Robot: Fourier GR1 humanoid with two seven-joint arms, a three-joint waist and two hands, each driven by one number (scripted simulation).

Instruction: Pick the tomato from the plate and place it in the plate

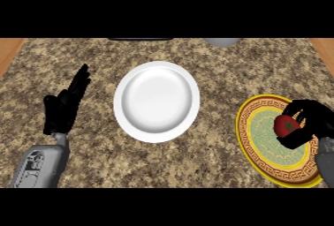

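Right hand at the frame's right edge curls round the tomato, over the patterned plate whose rim nears the lower right. Bare granite counter separates it from the white plate at centre. Left hand rests at left, fingers straight

Speckled brown-and-beige granite counter top fills the view. Strips of orange-brown wood surface show at both upper corners. A grey rounded object and a dark flat object sit at the far edge.
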